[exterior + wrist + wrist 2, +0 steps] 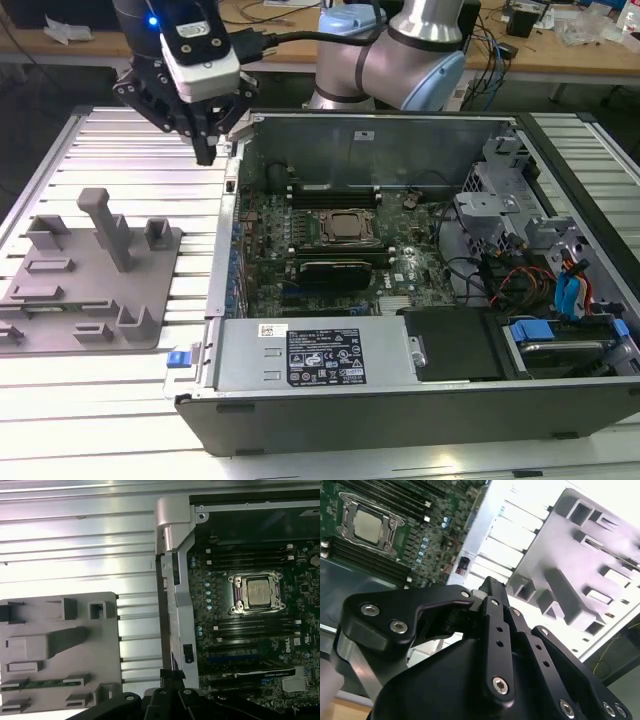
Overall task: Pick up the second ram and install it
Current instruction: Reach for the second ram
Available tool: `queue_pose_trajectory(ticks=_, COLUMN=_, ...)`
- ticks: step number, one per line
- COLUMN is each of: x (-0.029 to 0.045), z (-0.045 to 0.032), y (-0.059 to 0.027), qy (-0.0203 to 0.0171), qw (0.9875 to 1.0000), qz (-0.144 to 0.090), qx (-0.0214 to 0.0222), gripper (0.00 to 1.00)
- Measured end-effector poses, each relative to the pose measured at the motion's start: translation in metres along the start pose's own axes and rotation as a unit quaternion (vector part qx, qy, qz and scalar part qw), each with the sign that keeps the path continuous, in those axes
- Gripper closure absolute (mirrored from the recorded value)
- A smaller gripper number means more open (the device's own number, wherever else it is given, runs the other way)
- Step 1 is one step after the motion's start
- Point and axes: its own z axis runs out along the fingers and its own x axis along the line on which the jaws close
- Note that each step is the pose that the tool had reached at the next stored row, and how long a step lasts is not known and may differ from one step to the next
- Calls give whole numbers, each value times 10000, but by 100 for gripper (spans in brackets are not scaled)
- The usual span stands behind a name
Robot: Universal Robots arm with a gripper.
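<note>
Progress stands at the very start, in our judgement: the second ram (45, 683) stands on its long edge in a slot of the grey fixture (102, 650), neither lifted nor installed. In the first wrist view it sits well apart from the claw, on the fixture side of it.

The claw (207, 150) hangs above the side wall (176, 595) of the open case, between the fixture and the motherboard (265, 215). We find its fingers drawn together to a point with nothing between them, as the second wrist view (492, 586) also shows. It touches nothing.

On the case side of the claw lie the memory slots (245, 560), flanking the processor (258, 591). We cannot tell whether any slot already carries a stick. Further from the claw than the processor is a black card (335, 270), and cables (500, 280) crowd the far end of the case, well apart from the claw.

As for obstructions, we judge two worth recording: the fixture's upright post (108, 225), which rises between the claw and parts of the fixture, and the raised side wall, which any stick must clear on its way to the board. The slatted table (75, 545) around the fixture carries nothing else near the claw.
</note>
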Motion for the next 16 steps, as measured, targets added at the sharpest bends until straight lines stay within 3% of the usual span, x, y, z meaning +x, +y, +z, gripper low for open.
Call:
queue_pose_trajectory(ticks=4, x=173, z=-4, y=-12, qy=-1, qw=10000, qz=0, qx=0, gripper=92)
queue_pose_trajectory(ticks=7, x=365, z=-7, y=-25, qy=-2, qw=10000, qz=-1, qx=0, gripper=92)
queue_pose_trajectory(ticks=9, x=423, z=-9, y=-29, qy=-2, qw=10000, qz=0, qx=0, gripper=92)
queue_pose_trajectory(ticks=16, x=743, z=-16, y=-53, qy=-2, qw=10000, qz=0, qx=0, gripper=92)
